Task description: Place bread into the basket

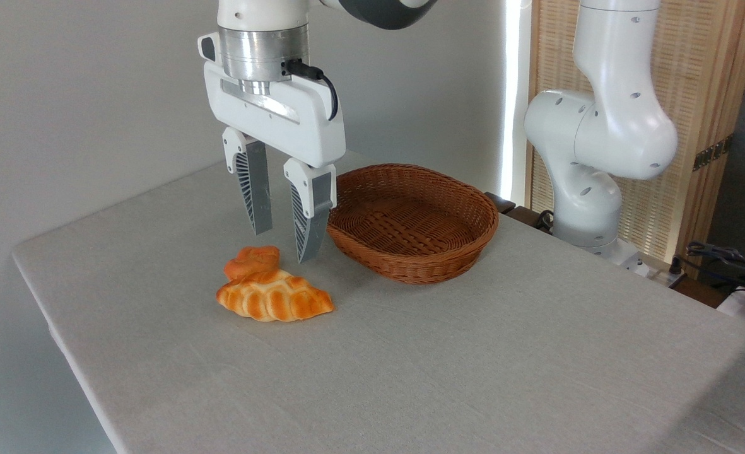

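Observation:
The golden-orange braided bread (pixel 275 297) lies on the grey table (pixel 448 366), left of centre. A smaller orange pastry piece (pixel 253 260) touches its back side. The reddish-brown wicker basket (pixel 479 234) stands to the right and behind, with nothing in it. My gripper (pixel 281 246) hangs open just above and behind the bread, its ribbed fingers (pixel 252 192) pointing down and holding nothing. The right finger stands in front of the basket's left rim.
The arm's white base (pixel 590 189) rises at the table's back right, before a wooden slatted screen (pixel 694 113). Cables and dark gear (pixel 738 265) lie at the far right. The table's left edge (pixel 63 353) runs well left of the bread.

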Robot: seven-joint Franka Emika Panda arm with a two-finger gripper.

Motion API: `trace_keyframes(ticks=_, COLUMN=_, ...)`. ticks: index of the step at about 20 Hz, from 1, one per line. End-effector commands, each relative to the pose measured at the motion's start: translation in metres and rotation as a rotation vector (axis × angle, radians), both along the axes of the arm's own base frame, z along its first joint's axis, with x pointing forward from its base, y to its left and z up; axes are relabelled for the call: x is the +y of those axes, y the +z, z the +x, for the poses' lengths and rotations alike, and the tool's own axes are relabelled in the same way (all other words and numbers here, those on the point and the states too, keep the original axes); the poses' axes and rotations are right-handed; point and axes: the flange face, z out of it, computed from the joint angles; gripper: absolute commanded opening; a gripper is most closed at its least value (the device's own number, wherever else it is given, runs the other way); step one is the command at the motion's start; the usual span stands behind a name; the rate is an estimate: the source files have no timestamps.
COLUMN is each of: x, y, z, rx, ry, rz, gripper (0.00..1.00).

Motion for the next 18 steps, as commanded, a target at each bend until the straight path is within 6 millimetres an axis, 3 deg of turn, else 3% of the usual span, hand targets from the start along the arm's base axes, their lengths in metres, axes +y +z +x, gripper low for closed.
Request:
trace_keyframes(ticks=1, x=0.001, y=0.001, z=0.0, rx=0.018, ry=-0.018, rz=-0.02, gripper=1.0)
trace_keyframes(ticks=9, x=-0.02, y=-0.014, z=-0.001, rx=0.038, ry=-0.107, rz=-0.011, gripper=1.0)
trace_keyframes(ticks=13, x=-0.051, y=-0.035, z=-0.008, rx=0.066, ry=-0.322, rz=0.006, gripper=1.0)
trace_keyframes(ticks=18, x=-0.062, y=-0.062, z=-0.015, rx=0.099, ry=-0.598, rz=0.024, gripper=1.0)
